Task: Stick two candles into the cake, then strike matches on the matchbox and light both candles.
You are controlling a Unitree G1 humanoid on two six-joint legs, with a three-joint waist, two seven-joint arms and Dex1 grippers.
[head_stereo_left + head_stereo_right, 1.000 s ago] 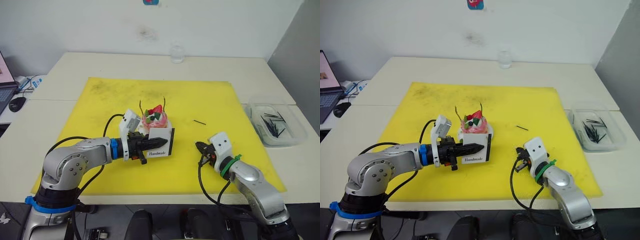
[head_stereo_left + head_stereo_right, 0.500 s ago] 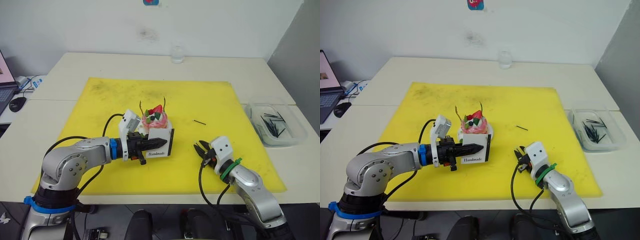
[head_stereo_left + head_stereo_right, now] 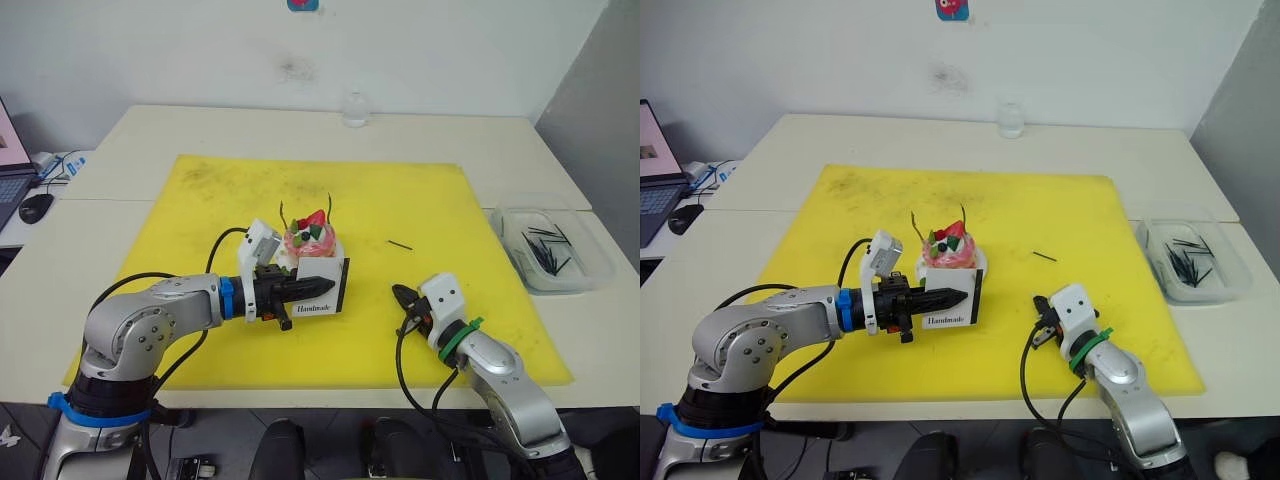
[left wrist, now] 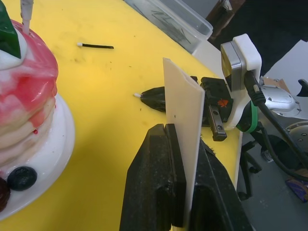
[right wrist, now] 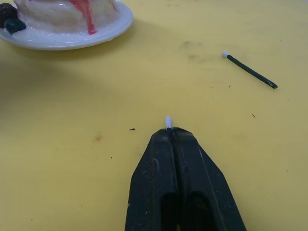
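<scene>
Two candles (image 3: 283, 211) stand planted in the cake (image 3: 309, 240), which sits on its white plate at the middle of a yellow mat (image 3: 420, 200) spread over the pale table (image 3: 200, 125). Just in front of the cake, the left gripper (image 3: 325, 286) is clamped on the matchbox (image 3: 328, 284), holding the flat white box on edge with its "Handmade" face turned toward the robot. Well off to the robot's right, the right gripper (image 5: 169, 132) rests low over the mat with its black fingers pressed together on a match (image 5: 168, 121), only the white tip peeking out, pointed toward the matchbox but apart from it. Another match (image 3: 400, 244) lies loose on the mat beyond that gripper. More dark sticks fill a clear tray (image 3: 600, 262) at the table's right edge.
</scene>
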